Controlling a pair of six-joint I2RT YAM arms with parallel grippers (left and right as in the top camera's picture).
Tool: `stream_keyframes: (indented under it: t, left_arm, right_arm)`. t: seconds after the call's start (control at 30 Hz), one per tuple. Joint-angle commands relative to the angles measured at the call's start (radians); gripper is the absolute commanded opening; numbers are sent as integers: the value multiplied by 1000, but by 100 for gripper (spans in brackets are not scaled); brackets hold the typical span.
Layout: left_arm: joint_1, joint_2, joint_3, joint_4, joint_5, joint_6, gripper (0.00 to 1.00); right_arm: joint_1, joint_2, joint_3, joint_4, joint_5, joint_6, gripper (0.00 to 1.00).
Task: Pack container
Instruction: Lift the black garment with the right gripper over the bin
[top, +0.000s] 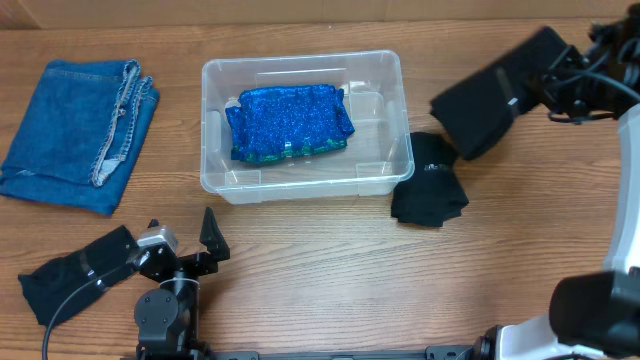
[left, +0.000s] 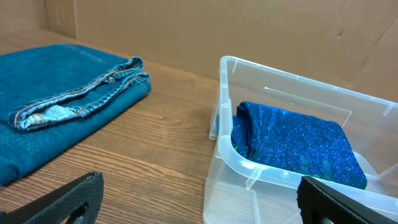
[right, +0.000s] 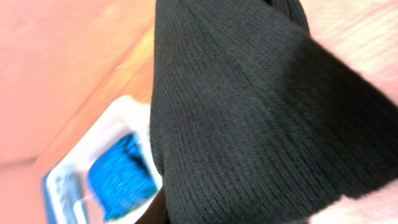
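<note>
The clear container (top: 214, 176) stands at the table's middle with a folded glittery blue garment (top: 290, 122) inside; the left wrist view shows the container (left: 231, 157) and blue garment (left: 292, 144) at the right. My right gripper (top: 535, 85) hangs above the table to the container's right, shut on a black knitted garment (top: 492, 96). That black garment (right: 249, 118) fills the right wrist view and hides the fingers. My left gripper (top: 182, 234) sits near the front edge, left of the container, open with nothing between its fingers (left: 74, 199).
Folded blue jeans (top: 78, 134) lie at the far left, and the jeans (left: 56, 106) show in the left wrist view too. A second black garment (top: 428, 182) lies against the container's right front corner. A dark cloth (top: 70, 275) lies beside the left arm.
</note>
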Motion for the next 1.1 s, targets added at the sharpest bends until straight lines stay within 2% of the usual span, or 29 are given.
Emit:
stream_keyframes:
  t: [0.0,0.23,0.43,0.6,0.73,0.9,1.07]
  left_arm:
    - [6,-11,-3,3,-16,12,100]
    - [6,-11,-3,3,-16,12,100]
    - [6,-11,-3,3,-16,12,100]
    - [6,-11,-3,3,-16,12,100]
    - [6,-11,-3,3,-16,12,100]
    - [6,-11,-3,3,-16,12,100]
    - [6,-11,-3,3,-16,12,100]
  right_arm:
    - [80,-97,40,31,-89,-32,4]
    - [205,-192,40,132,-90,84,4]
    - [348,-212,40,195,-66,249,4]
    - [572,-212,40,216,235,547,4]
    - [737,-197,39,206,422,661,4]
    - [860,-138,39,201,481,671,4]
    - [880,-54,39,187,463,872,4]
